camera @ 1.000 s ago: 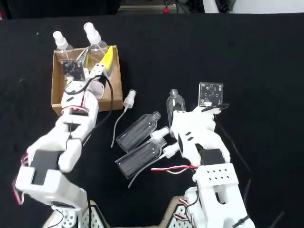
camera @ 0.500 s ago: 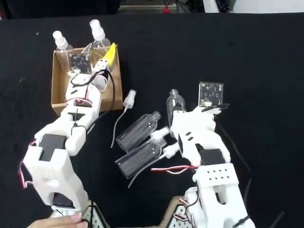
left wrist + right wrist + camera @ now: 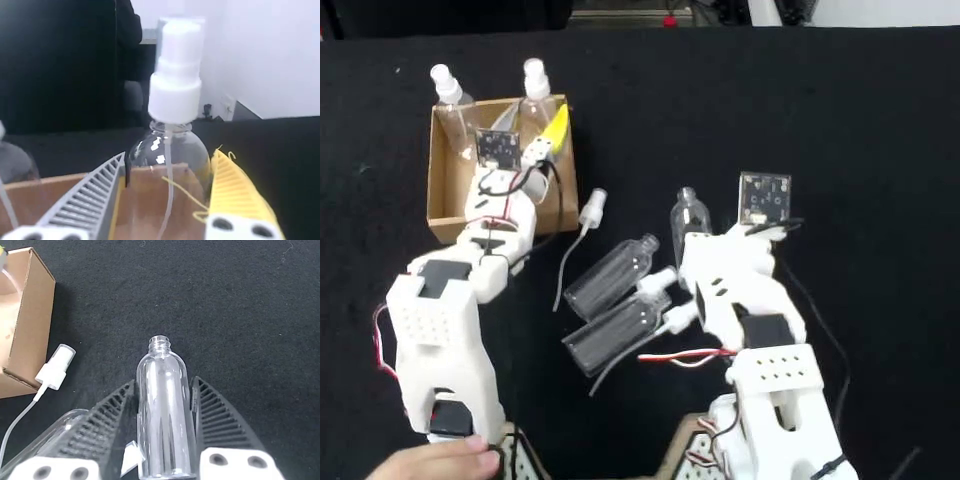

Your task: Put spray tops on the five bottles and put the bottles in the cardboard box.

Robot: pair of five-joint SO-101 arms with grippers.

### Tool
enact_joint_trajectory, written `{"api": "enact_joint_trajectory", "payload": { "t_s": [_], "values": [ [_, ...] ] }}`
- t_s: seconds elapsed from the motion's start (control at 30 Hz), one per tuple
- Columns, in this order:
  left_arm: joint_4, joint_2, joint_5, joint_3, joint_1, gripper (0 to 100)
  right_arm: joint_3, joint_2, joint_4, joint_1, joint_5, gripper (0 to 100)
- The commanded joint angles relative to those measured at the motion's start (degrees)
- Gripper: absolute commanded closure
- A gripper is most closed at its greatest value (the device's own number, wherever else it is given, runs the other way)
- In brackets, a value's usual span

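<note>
Right pincer (image 3: 163,383): pressed onto the uncapped bottle (image 3: 164,410); the long axis runs along the jaws, with the open neck pointing away from the arm.
Loose spray top (image 3: 592,208): lies on the surface (image 3: 840,130) between that bottle and the cardboard box (image 3: 442,205).
Left pincer (image 3: 170,160): open around the capped bottle (image 3: 175,107), which is upright at the box's far wall, spray head above the jaws. Base contact cannot be judged.
Neighbour bottle (image 3: 448,92): stands in the far corner, apart.
Change: the left arm has extended, carrying its bottle farther across the box; the right arm is unmoved.

The bottle (image 3: 165,415) is clear glossy plastic, the cardboard box (image 3: 448,195) matt brown (table (image 3: 840,130): rough matt black).
</note>
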Motion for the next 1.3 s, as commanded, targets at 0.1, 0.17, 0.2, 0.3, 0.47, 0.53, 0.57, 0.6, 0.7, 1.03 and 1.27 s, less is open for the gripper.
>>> {"api": "enact_joint_trajectory", "payload": {
  "t_s": [0.1,0.17,0.2,0.3,0.47,0.53,0.57,0.6,0.7,1.03,1.27],
  "values": [
    [-1.6,1.5,-0.1,-8.3,-2.2,85,-0.5,-0.7,-1.3,0.9,0.5,83.2],
    [-1.6,2.3,-0.1,-9.0,-2.1,84,-0.5,-0.7,-1.3,0.9,0.5,83.2],
    [-1.6,2.7,-0.1,-9.5,-1.9,84,-0.5,-0.7,-1.3,0.9,0.5,83.2],
    [-1.6,4.2,-0.1,-11.2,-1.5,84,-0.5,-0.7,-1.3,0.9,0.5,83.2],
    [-1.6,8.0,-0.1,-15.3,-0.5,84,-0.5,-0.7,-1.3,0.9,0.5,83.2],
    [-1.6,9.5,-0.1,-17.3,-0.5,84,-0.5,-0.7,-1.3,0.9,0.5,83.2],
    [-1.6,10.1,-0.1,-18.2,-0.5,84,-0.6,-0.7,-1.3,0.9,0.5,83.2],
    [-1.6,10.6,-0.1,-18.8,-0.5,84,-0.6,-0.7,-1.3,0.9,0.5,83.2],
    [-1.8,11.5,0.0,-18.9,-0.1,84,-0.6,-0.7,-1.3,0.9,0.5,83.2],
    [-1.9,11.3,0.0,-17.0,3.4,84,-0.6,-0.7,-1.4,1.0,0.5,83.2],
    [-1.8,11.9,-0.1,-16.7,2.2,84,-0.6,-0.7,-1.4,1.0,0.5,83.2]
  ]
}}
